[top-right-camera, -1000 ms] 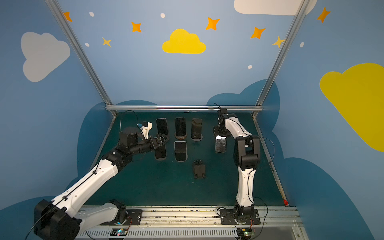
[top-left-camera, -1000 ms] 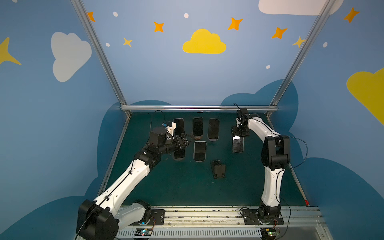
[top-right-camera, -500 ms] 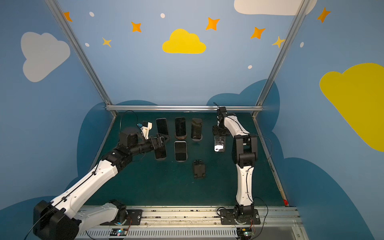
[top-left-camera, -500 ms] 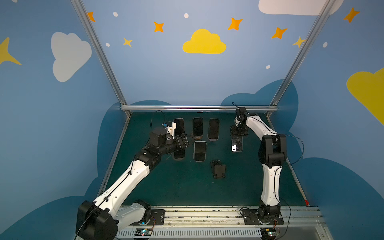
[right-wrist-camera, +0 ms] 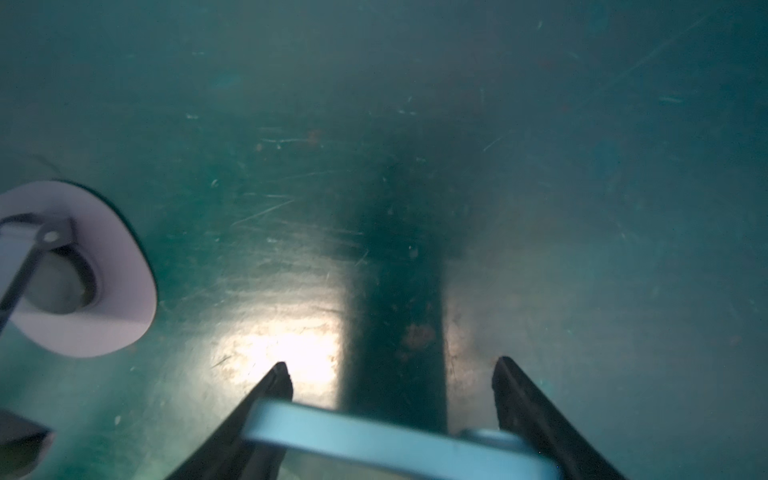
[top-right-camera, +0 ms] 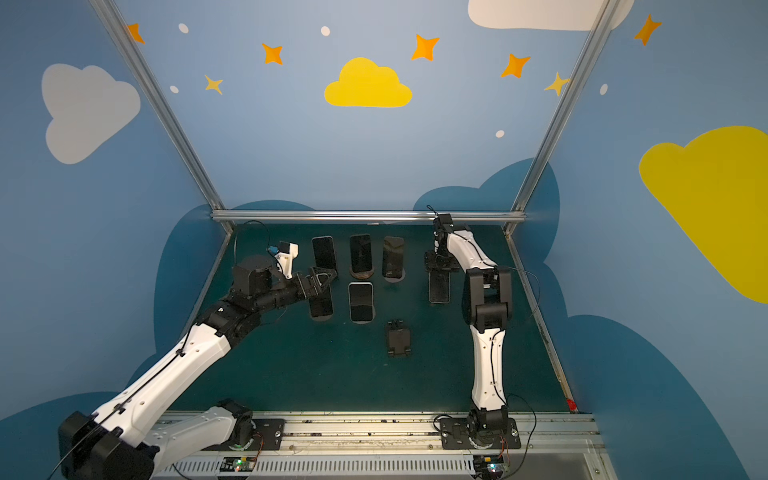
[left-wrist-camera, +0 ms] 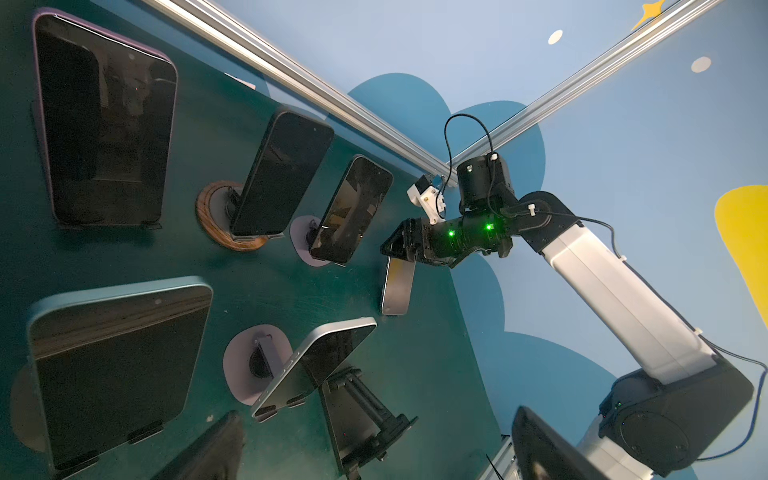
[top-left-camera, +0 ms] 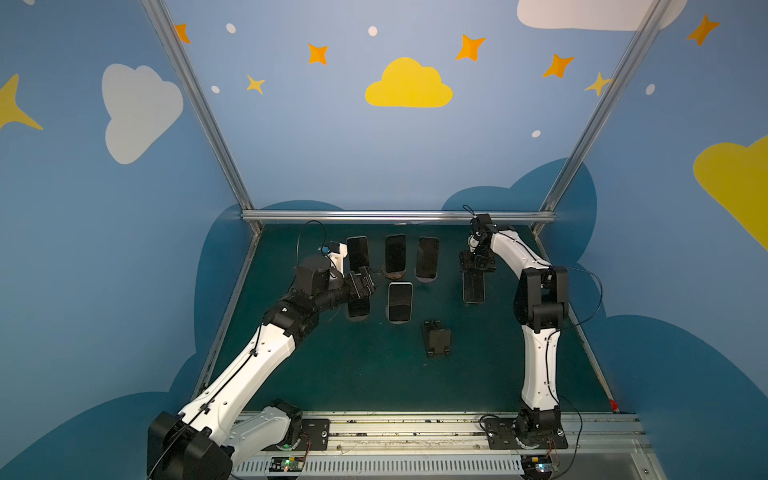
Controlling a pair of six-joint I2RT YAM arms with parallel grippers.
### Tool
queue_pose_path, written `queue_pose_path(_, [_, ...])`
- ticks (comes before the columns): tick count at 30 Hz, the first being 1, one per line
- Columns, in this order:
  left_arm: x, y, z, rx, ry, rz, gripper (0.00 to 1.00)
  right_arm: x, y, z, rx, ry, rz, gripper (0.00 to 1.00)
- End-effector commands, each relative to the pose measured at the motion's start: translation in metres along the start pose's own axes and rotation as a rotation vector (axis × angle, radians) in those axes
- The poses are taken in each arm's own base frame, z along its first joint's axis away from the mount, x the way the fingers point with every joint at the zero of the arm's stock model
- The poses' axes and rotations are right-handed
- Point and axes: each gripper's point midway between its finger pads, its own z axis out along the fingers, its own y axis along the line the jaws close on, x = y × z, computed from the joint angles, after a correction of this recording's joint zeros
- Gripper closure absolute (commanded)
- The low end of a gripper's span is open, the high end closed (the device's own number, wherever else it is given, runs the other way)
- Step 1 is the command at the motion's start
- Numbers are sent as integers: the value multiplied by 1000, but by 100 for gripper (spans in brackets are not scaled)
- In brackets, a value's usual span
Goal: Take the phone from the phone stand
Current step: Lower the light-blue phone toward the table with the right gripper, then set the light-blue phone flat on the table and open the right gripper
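My right gripper [top-left-camera: 477, 266] is shut on the top edge of a pale blue phone [top-left-camera: 473, 287], which hangs down from it over the green table at the back right. In the right wrist view the phone's edge [right-wrist-camera: 374, 440] is pinched between the two black fingers [right-wrist-camera: 274, 382]. The left wrist view shows this phone [left-wrist-camera: 397, 286] off any stand, its lower end close to the table. An empty black phone stand [top-left-camera: 435, 337] sits in the middle. My left gripper [top-left-camera: 365, 282] is open among the left phones, holding nothing.
Several other phones lean on stands: three in the back row [top-left-camera: 395, 253] and two nearer ones [top-left-camera: 400, 301], one partly hidden by my left gripper. A pale round stand base [right-wrist-camera: 83, 270] lies beside the right gripper. An aluminium rail [top-left-camera: 395, 215] bounds the back.
The right arm has shifted slightly left with the phone still in its grip, and the phone has tilted a little. The left arm has hardly moved.
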Motion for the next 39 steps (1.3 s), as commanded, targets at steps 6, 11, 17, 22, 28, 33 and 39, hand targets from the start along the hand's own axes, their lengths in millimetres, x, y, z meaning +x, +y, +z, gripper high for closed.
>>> queue_pose_path(6, [-11, -19, -12, 50, -36, 37, 0, 1, 3, 15, -27, 87, 11, 45])
queue_pose_path(11, [-12, -16, -12, 36, -47, 45, 0, 10, 5, 29, -26, 159, 30, 45])
queue_pose_path(17, [-9, -17, -8, 45, -23, 34, 1, 19, 18, 34, -101, 222, 28, 45])
queue_pose_path(22, [-10, -17, -9, 45, -26, 36, 1, 31, 28, 33, -168, 318, 86, 45])
queue_pose_path(28, [-9, -19, -9, 53, -23, 33, 1, 37, 24, 38, -155, 345, 100, 43])
queue_pose_path(33, [-9, -19, -9, 53, -25, 33, 1, 47, 16, 42, -101, 380, 92, 43])
queue_pose_path(39, [-10, -20, -12, 56, -33, 36, 1, 54, 2, 36, -23, 401, 83, 40])
